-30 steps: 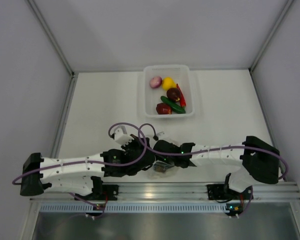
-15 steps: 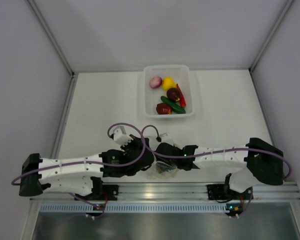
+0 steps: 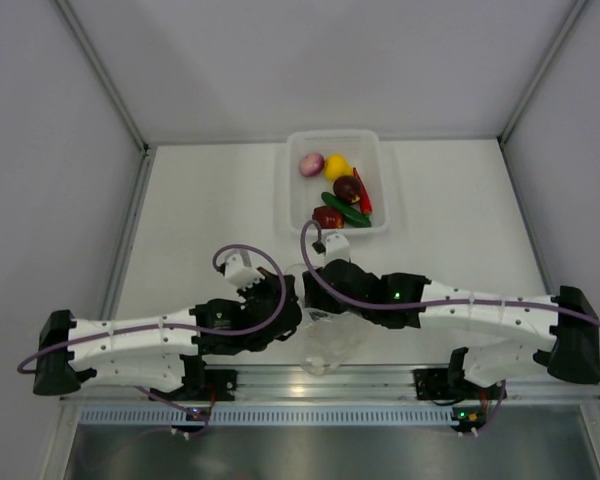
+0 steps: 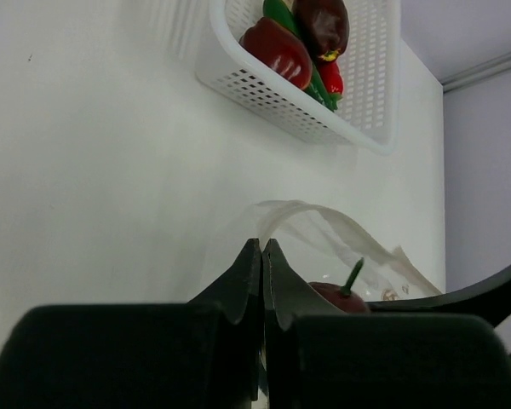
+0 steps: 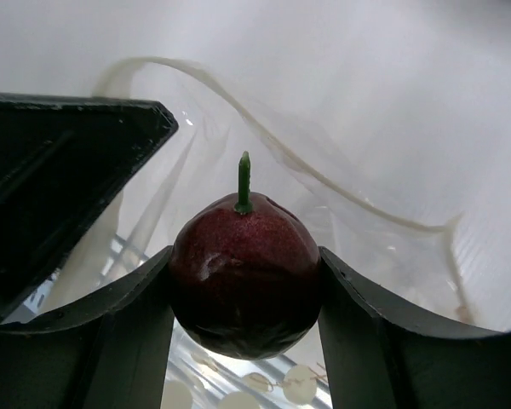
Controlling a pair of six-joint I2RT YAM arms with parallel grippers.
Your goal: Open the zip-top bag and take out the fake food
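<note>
Bag's open: left gripper (image 4: pixel 262 256) fingers pressed tight together, prob. pinching the zip-top bag (image 4: pixel 349 256) rim at the worktop's (image 3: pixel 200 220) near edge. Right gripper (image 5: pixel 245 266) fingers clamp a dark red apple (image 5: pixel 243 290) at the bag mouth. Several pcs of fake food (image 3: pixel 338 190) sit in the white basket (image 3: pixel 332 134), so nearly done I'd say; can't tell if more's inside the bag

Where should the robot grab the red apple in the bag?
Around the red apple's fat middle, one finger each side, coming through the zip-top bag's open mouth. Its stem sticks up, too thin to pinch. The right gripper holds it that way.
</note>
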